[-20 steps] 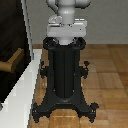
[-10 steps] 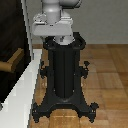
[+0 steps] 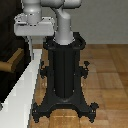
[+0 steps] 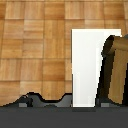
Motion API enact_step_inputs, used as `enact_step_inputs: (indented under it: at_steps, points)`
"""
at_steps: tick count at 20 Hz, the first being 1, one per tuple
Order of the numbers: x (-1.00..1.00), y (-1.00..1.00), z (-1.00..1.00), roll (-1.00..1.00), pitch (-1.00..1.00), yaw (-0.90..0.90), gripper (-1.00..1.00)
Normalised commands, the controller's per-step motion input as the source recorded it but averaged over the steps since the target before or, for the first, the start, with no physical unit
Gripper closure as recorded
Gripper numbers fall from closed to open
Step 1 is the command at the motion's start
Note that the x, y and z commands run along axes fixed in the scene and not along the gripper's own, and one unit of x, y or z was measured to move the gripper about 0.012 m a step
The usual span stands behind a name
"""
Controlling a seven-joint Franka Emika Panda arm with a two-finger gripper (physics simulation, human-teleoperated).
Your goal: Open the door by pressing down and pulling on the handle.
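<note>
I cannot tell if the robot's pincer is open or closed (its fingers are hidden). The arm hangs above the handle, not touching it, maybe so it can push down. The tan handle sticks out from the dark door, beside the white frame.

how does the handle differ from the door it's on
Colour: the handle is tan, wood-coloured; the door is dark brown-black. Size: the handle is a short bar, while the door is a much larger panel that runs out of the exterior view. Shape: the handle is a rounded lever sticking out from the surface; the door is flat, beside a white frame. Both sit at the exterior view's left, joined to each other.
</note>
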Motion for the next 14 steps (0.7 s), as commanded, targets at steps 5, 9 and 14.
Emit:
enact_step_inputs:
  at_steps: [5, 9, 14]
  points:
    - [0.00, -0.60, 0.00, 0.00, 0.00, 0.00, -1.00]
    - [0.00, 0.00, 0.00, 0.00, 0.00, -0.08, -1.00]
    - [0.00, 0.00, 0.00, 0.00, 0.00, -0.09, -1.00]
